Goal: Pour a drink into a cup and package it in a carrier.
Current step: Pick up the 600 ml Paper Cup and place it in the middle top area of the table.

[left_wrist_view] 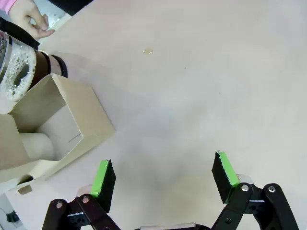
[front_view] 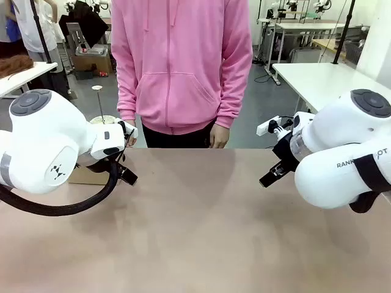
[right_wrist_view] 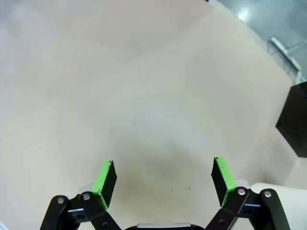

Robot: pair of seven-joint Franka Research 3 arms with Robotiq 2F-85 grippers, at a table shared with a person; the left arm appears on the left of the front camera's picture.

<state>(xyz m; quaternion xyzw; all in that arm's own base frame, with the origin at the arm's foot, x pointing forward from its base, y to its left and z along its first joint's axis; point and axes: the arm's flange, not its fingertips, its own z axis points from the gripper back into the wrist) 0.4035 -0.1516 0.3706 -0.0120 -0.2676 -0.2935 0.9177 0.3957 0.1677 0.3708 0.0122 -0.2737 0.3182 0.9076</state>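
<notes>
The press pot (left_wrist_view: 19, 72) of dark drink (left_wrist_view: 44, 61) touches the cardboard carrier (left_wrist_view: 72, 115) near the table's (front_view: 195, 232) far left corner, just beside the left gripper (left_wrist_view: 163, 177), whose jaws are apart and empty. The right gripper (right_wrist_view: 163, 177), likewise spread, is well apart, so the left arm is nearer.

The right gripper (right_wrist_view: 163, 165) hangs over the tan table (right_wrist_view: 144, 72), its green pads (right_wrist_view: 103, 177) spread wide with nothing between them. Up and right of the gripper is a black box (right_wrist_view: 295, 120). A pale rounded shape (right_wrist_view: 292, 199), too cropped to identify, lies just beside the gripper's right finger.
</notes>
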